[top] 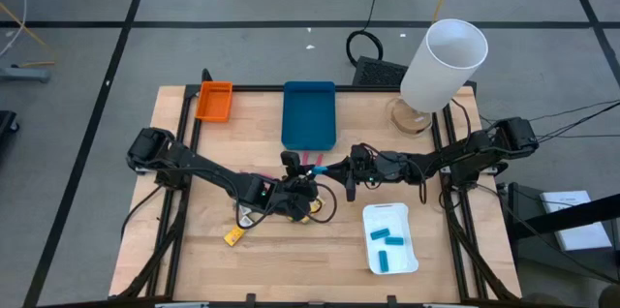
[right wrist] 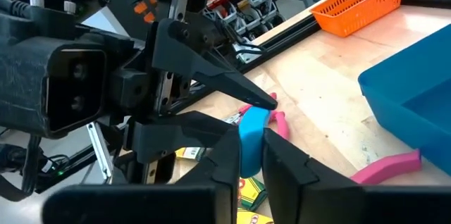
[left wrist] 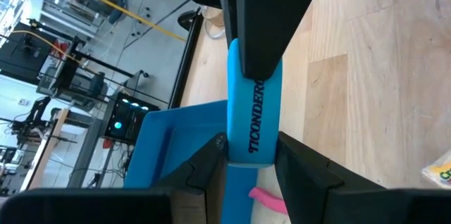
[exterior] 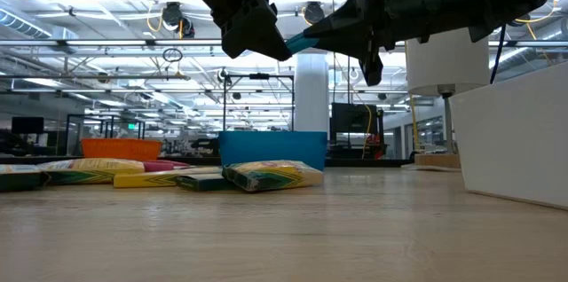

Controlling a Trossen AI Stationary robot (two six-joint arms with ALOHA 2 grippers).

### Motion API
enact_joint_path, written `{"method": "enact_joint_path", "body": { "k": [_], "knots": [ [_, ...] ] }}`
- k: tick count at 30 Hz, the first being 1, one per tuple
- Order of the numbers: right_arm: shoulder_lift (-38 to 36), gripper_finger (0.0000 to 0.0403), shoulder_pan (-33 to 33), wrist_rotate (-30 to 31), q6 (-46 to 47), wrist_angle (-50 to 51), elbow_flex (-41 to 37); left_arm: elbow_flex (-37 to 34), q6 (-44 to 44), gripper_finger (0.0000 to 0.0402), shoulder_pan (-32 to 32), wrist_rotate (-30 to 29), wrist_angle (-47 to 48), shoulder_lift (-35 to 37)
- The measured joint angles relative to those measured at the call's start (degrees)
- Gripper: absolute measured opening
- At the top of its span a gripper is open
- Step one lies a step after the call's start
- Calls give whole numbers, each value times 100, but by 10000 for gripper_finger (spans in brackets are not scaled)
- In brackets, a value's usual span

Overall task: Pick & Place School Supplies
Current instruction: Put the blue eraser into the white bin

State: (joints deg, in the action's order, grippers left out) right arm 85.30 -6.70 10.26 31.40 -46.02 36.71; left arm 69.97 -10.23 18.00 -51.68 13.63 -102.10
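A light-blue oblong eraser (left wrist: 254,118) printed with dark letters hangs in the air above the table's middle, between my two grippers. My left gripper (left wrist: 250,150) comes from the table's left and is shut on one end. My right gripper (right wrist: 252,139) comes from the right and is shut on the other end. In the high view they meet nose to nose, left gripper (top: 312,172) and right gripper (top: 339,166), just in front of the blue tray (top: 309,114). The low view shows the eraser (exterior: 302,43) well above the boards. My left gripper pinches the eraser's near end (left wrist: 248,155) between its two fingers. The fingers come from the table's left, slanting a little down, and lie along the eraser. It is lifted clear of the table. My right gripper pinches the eraser's opposite end (right wrist: 254,124) between its two fingers. The fingers come level from the table's right and lie along the eraser. That end stands clear of the table.
An orange tray (top: 214,101) stands at the far left, and a white tray (top: 389,238) with blue erasers at the near right. A white lamp (top: 441,64) is at the far right. Yellow boxes (exterior: 271,176) and pink-handled tools (right wrist: 386,166) lie under and around the grippers.
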Motion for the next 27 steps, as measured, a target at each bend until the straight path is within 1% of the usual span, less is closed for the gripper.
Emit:
{"method": "enact_joint_path", "body": {
  "k": [5, 8, 10, 12, 15, 17, 21, 25, 27],
  "knots": [
    [0, 23, 0, -3, -219, 2, -2, 0, 148, 117, 7, 20, -2, 0],
    [0, 22, -1, -26, -252, 2, -2, 0, 676, 118, 50, 45, -21, 0],
    [0, 21, -2, -158, -253, 23, -2, 0, 869, 122, 50, 287, -28, 0],
    [8, 21, -6, -185, -260, 43, -7, 0, 1071, 135, 50, 602, -84, 0],
    [9, 21, -7, -199, -335, 49, -7, 0, 1584, 176, -12, 1012, -90, 0],
    [9, 21, -7, -199, -361, 59, -9, 2, 1886, 213, -70, 1395, -91, 2],
    [7, 20, -7, -177, -407, 93, -9, 2, 2322, 288, -130, 1914, -74, 106],
    [1, 20, -7, -209, -510, 161, -4, 2, 2449, 341, -87, 2312, 45, 394],
    [-32, 19, -13, -411, -624, 143, -2, 2, 2422, 358, 1, 2385, 42, 595]
  ]
}}
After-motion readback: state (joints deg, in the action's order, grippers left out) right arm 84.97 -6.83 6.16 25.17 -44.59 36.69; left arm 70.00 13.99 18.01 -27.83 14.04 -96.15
